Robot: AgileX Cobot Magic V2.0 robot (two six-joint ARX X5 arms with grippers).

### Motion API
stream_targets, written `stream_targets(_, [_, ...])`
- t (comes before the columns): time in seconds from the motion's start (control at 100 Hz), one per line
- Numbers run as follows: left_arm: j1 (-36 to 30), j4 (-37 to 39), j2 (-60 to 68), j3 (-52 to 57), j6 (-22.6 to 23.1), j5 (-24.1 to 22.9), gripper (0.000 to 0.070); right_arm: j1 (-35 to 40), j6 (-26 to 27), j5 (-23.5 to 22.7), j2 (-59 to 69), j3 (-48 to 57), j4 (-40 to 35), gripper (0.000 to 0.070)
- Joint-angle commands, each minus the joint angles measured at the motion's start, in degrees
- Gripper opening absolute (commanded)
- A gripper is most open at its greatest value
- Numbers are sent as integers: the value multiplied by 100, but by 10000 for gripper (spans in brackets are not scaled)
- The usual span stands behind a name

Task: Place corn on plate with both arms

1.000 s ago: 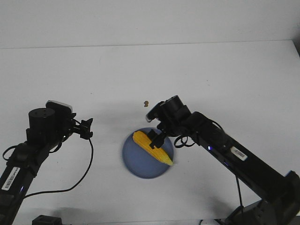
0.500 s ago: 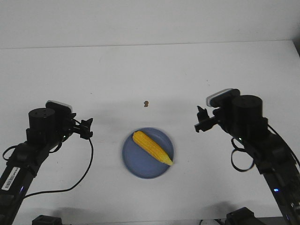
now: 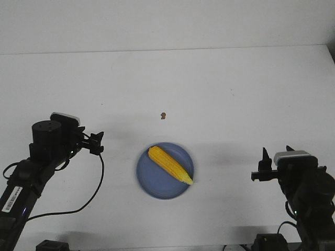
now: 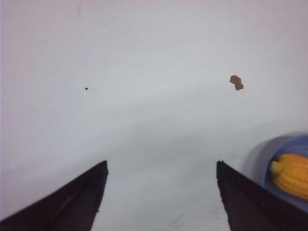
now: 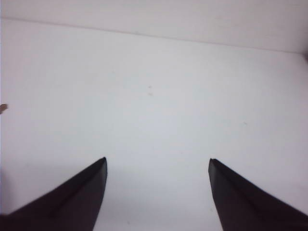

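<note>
Yellow corn point(image 3: 170, 164) lies diagonally on blue plate point(image 3: 152, 183). L gripper point(image 3: 96, 143) left of plate, R gripper point(image 3: 260, 168) right; both w/ jaws spread, empty. White arm labels unreadable; R arm cut off.

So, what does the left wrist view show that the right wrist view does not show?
Only the left wrist view shows the corn lying on the plate, at the frame's edge, and the whole brown speck on the table. Only the right wrist view shows the table's far edge against the wall; its speck is cut off at the frame's border. Both show the bare white table between two spread black fingers, so the left gripper and the right gripper are open and empty.
</note>
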Motion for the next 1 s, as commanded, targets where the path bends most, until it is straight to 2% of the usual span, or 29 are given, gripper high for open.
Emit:
stream_targets(0.0, [-9,31,-7,7,-72,11,464,-33,98,-20,-334,-188,103,445])
stream_targets(0.35, [-9,850,-1228,-1331,-457,4,464,-28,214,-278,-1657,-1032,160,445])
stream_targets(0.56, [-9,898,-2081,-1910,-542,-66,464,-28,245,-330,-1965,-1276,339,445])
stream_targets(0.76, [-9,892,-2588,-2184,-660,-463,464,-28,245,-315,-1987,-1281,352,444])
stream_targets(0.99, [-11,901,-2719,-2184,-656,-468,464,-28,245,-315,-1987,-1281,372,444])
